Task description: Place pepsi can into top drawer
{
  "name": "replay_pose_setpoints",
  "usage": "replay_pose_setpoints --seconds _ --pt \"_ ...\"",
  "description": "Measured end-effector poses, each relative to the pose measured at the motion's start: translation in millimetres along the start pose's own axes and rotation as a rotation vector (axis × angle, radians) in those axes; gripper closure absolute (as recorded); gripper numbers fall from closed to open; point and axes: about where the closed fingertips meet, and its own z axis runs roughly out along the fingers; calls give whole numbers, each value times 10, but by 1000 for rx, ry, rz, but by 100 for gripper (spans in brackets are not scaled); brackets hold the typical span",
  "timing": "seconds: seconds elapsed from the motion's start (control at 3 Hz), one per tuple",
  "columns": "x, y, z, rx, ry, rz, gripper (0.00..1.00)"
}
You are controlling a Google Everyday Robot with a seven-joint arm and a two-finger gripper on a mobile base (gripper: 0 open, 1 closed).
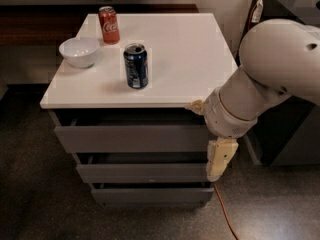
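Note:
The pepsi can [136,66], dark blue with a silver top, stands upright on the white cabinet top [185,59], left of its middle and near the front edge. The top drawer [131,138] is the uppermost grey front below that edge and stands slightly pulled out. My gripper [220,159] hangs down at the cabinet's right front corner, level with the top and middle drawers, well right of and below the can. It holds nothing that I can see.
A red Coca-Cola can [108,25] stands at the back left of the top. A white bowl [79,51] sits left of the pepsi can. Two lower grey drawers [142,173] sit below. An orange cable [226,211] runs across the dark floor.

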Motion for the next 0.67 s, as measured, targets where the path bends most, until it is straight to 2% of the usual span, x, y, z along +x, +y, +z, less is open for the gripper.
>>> replay_pose_setpoints --seconds 0.67 --pt "-91 -219 544 27 -24 -36 0"
